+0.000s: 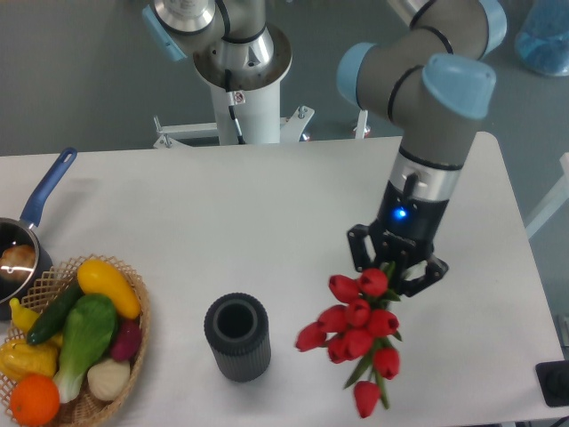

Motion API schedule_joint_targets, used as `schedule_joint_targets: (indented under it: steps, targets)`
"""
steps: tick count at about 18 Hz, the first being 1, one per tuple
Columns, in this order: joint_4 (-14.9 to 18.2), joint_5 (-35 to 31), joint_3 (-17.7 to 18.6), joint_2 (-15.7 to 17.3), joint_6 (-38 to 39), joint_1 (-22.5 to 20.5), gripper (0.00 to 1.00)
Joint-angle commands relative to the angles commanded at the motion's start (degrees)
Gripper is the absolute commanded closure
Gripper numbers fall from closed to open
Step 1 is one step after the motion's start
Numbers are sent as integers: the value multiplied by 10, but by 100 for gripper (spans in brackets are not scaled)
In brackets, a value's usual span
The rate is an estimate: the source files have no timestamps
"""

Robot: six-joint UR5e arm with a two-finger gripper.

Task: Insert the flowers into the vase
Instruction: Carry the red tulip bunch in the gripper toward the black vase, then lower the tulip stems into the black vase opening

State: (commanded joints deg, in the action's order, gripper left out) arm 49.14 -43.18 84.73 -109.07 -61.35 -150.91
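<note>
The pincer (392, 269) grips the flowers (357, 334) by their stems, with the buds toward the camera. The vase (236, 336) stands open-mouthed, off to its side.

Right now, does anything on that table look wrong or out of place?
One thing: the flowers sit in the gripper with their red buds pointing toward the camera, so the stems don't point down at the vase. Nothing looks spilled or broken; the vase stands upright, and the toy vegetables sit in the basket.
</note>
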Motion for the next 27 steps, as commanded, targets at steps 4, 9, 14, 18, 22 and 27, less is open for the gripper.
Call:
schedule_joint_targets:
  steps: [4, 9, 14, 18, 22, 27]
  targets:
    - [-6, 123, 0, -1, 4, -1, 100]
    - [-20, 243, 1, 4, 4, -2, 100]
    - [-27, 301, 9, 4, 1, 4, 100]
    - [-27, 314, 18, 2, -1, 11, 100]
    - [-54, 316, 42, -3, -3, 23, 100]
    - [-62, 316, 52, -5, -4, 29, 100]
